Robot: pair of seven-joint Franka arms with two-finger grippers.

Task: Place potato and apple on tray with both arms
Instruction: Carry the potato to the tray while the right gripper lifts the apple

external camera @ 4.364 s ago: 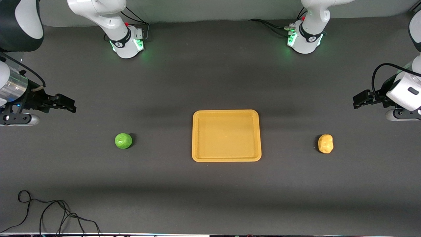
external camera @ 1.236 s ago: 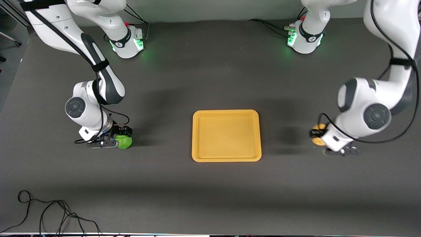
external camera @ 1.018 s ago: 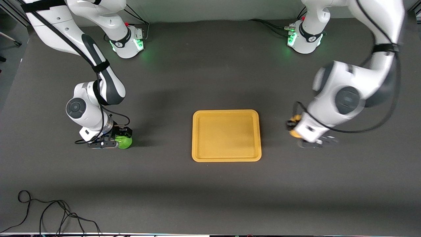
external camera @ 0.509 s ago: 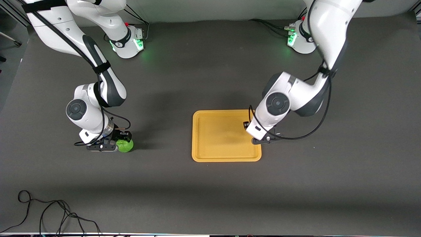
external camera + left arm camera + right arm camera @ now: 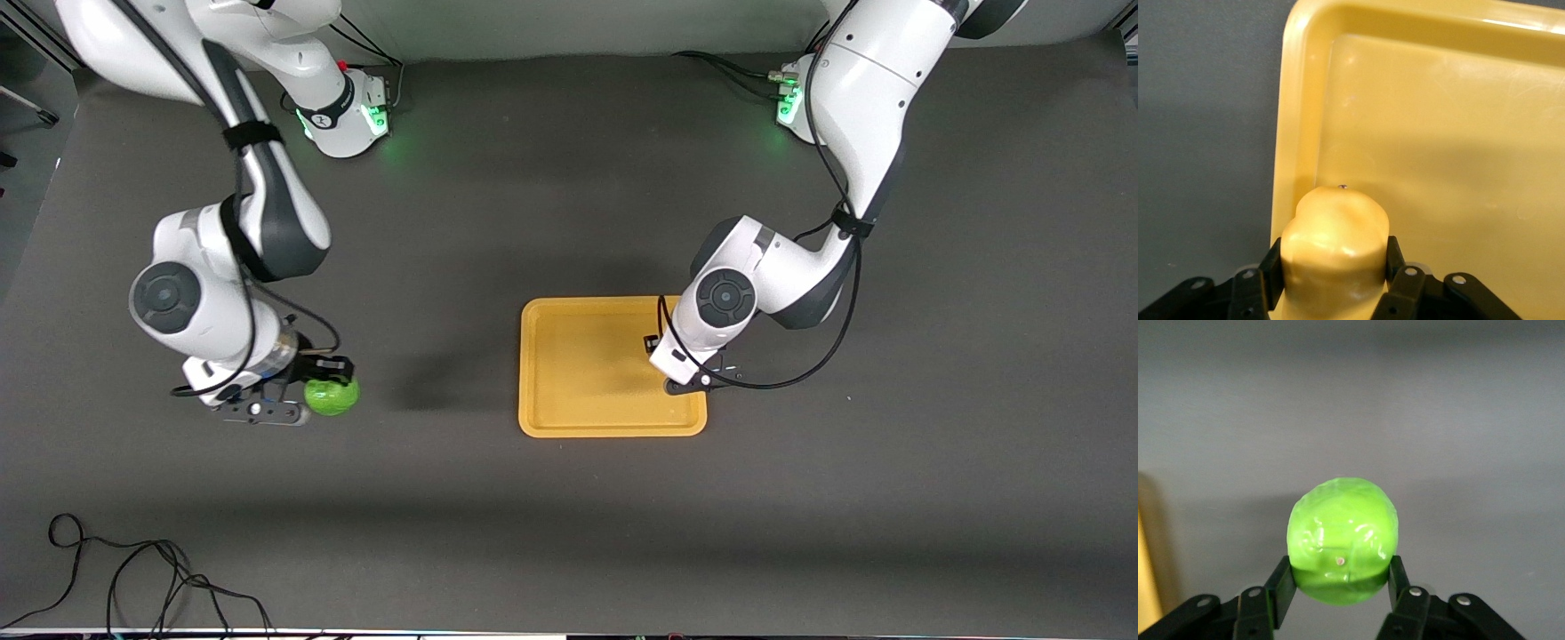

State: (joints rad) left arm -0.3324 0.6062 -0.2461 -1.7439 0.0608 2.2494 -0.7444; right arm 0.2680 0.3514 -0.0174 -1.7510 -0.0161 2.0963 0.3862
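My left gripper (image 5: pixel 656 347) hangs over the orange-yellow tray (image 5: pixel 587 373), by the rim toward the left arm's end. It is shut on the yellow-tan potato (image 5: pixel 1335 250), which my wrist hides in the front view. In the left wrist view the gripper (image 5: pixel 1335 267) holds the potato just inside the tray's rim (image 5: pixel 1295 120). My right gripper (image 5: pixel 331 384) is shut on the green apple (image 5: pixel 332 396) and holds it above the table, toward the right arm's end and apart from the tray. In the right wrist view the gripper (image 5: pixel 1341 583) has a finger on each side of the apple (image 5: pixel 1342 547).
A loose black cable (image 5: pixel 133 578) lies on the table near the front camera, toward the right arm's end. The two arm bases (image 5: pixel 342 116) (image 5: pixel 822 107) stand along the table edge farthest from the front camera. A sliver of the tray (image 5: pixel 1143 587) shows in the right wrist view.
My left gripper carried the potato from the table to over the tray's rim. My right gripper closed on the apple and has lifted it off the table.
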